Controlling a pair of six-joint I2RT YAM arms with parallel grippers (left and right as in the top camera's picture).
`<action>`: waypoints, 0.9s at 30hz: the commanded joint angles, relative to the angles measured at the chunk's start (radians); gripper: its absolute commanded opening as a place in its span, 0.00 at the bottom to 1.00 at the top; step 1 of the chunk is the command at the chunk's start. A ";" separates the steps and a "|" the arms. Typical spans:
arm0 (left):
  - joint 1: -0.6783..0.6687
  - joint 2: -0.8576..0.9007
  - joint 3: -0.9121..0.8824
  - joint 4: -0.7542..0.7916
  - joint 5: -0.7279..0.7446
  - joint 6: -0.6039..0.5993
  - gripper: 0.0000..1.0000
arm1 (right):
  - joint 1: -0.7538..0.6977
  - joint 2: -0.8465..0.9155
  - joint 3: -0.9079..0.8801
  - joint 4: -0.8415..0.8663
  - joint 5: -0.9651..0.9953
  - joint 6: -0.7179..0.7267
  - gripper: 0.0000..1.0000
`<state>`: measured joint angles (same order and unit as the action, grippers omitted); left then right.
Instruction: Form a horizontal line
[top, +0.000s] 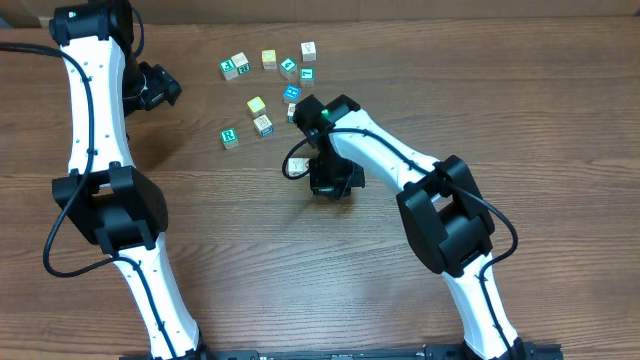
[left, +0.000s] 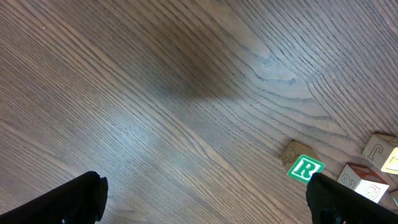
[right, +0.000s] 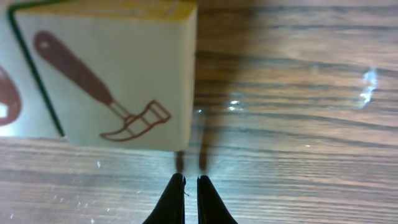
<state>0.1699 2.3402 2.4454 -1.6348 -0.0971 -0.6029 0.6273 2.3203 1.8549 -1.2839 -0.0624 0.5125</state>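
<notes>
Facing rake cube (right: 106, 74), right claw (right: 190, 179) closed

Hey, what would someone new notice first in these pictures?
The rake-picture cube fills the upper left of the right wrist view, with the right gripper shut just below its corner. In the overhead view, loose cubes lie scattered at top centre, just beyond the right arm.

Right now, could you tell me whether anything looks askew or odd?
Yes: the small wooden letter cubes lie scattered at mixed angles, no row; the right gripper is shut, empty, beside the tan rake-picture cube.
</notes>
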 joint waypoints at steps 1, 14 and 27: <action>-0.007 -0.006 -0.003 -0.002 -0.002 -0.003 1.00 | 0.000 0.006 -0.004 0.039 0.048 0.042 0.04; -0.007 -0.006 -0.002 -0.002 -0.002 -0.003 1.00 | 0.000 0.006 -0.004 0.116 0.050 0.042 0.04; -0.007 -0.006 -0.002 -0.002 -0.002 -0.003 1.00 | -0.006 0.006 -0.004 0.012 0.108 0.038 0.04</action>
<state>0.1699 2.3402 2.4454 -1.6348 -0.0971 -0.6029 0.6281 2.3203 1.8549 -1.2594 -0.0101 0.5461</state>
